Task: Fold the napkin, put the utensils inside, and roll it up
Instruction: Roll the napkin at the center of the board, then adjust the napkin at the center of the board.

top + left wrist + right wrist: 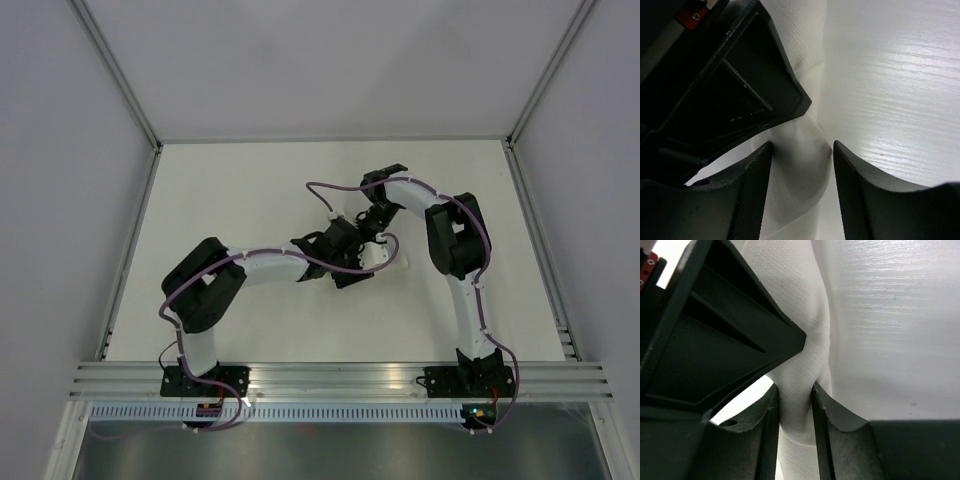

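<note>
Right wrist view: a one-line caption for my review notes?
Right gripper pinching a bunched fold of the white napkin.

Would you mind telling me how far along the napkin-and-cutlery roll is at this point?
Apparently done: the thin white cloth napkin lies gathered into a small bundle mid-table, not spread flat. In hand: the right gripper pinches a fold of it; the left gripper straddles the cloth, grip unclear. Left: finishing the roll; no utensils show, so whether they are inside cannot be told.

Even, diffuse overhead light; soft shadows in the top view. Wrist views: streaked glare on the white wood-grain tabletop (900,100); thin white cloth napkin (800,365) in focus; black gripper fingers (750,450) underexposed.
</note>
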Controlling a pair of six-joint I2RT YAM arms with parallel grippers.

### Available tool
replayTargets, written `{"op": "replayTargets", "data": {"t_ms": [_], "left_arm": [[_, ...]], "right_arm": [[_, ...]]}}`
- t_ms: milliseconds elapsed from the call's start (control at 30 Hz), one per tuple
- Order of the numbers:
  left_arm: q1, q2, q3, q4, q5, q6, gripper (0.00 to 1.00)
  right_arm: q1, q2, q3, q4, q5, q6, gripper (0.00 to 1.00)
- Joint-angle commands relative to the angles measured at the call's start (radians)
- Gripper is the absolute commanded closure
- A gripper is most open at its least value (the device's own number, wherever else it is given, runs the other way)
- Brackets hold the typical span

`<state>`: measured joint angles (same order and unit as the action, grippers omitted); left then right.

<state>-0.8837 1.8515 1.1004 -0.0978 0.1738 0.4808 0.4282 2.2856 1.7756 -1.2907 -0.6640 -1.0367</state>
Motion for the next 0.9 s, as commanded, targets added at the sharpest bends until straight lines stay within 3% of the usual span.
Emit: {"op": "replayTargets", "data": {"t_ms": [0,100,167,267,400,500,667,867], "left_arm": [[0.057,0.052,0.013,0.092,-0.117,-0.018,0.42],[0.057,0.066,0.015,0.092,-0.119,-0.025,0.53],[0.057,0.072,0.016,0.092,-0.126,-0.031,0.69],[0.057,0.084,0.021,0.093,-0.125,-0.045,0.80],[0.057,0.090,0.018,0.087,-0.125,-0.071,0.86],[0.055,0.098,0.026,0.073,-0.126,-0.097,0.93],[0.057,0.100,0.030,0.037,-0.120,-0.134,0.95],[0.058,0.109,0.061,-0.032,-0.106,-0.188,0.95]], "right_arm": [[0.029,0.077,-0.039,0.070,0.099,-0.079,0.64],[0.029,0.074,-0.042,0.079,0.099,-0.069,0.64],[0.029,0.074,-0.044,0.088,0.099,-0.063,0.64],[0.029,0.071,-0.045,0.102,0.092,-0.040,0.62],[0.021,0.052,-0.045,0.117,0.063,-0.007,0.50],[0.011,0.026,-0.045,0.142,0.046,0.035,0.26],[-0.019,-0.040,-0.035,0.192,0.026,0.128,0.14],[-0.097,-0.106,-0.001,0.261,0.003,0.292,0.09]]}}
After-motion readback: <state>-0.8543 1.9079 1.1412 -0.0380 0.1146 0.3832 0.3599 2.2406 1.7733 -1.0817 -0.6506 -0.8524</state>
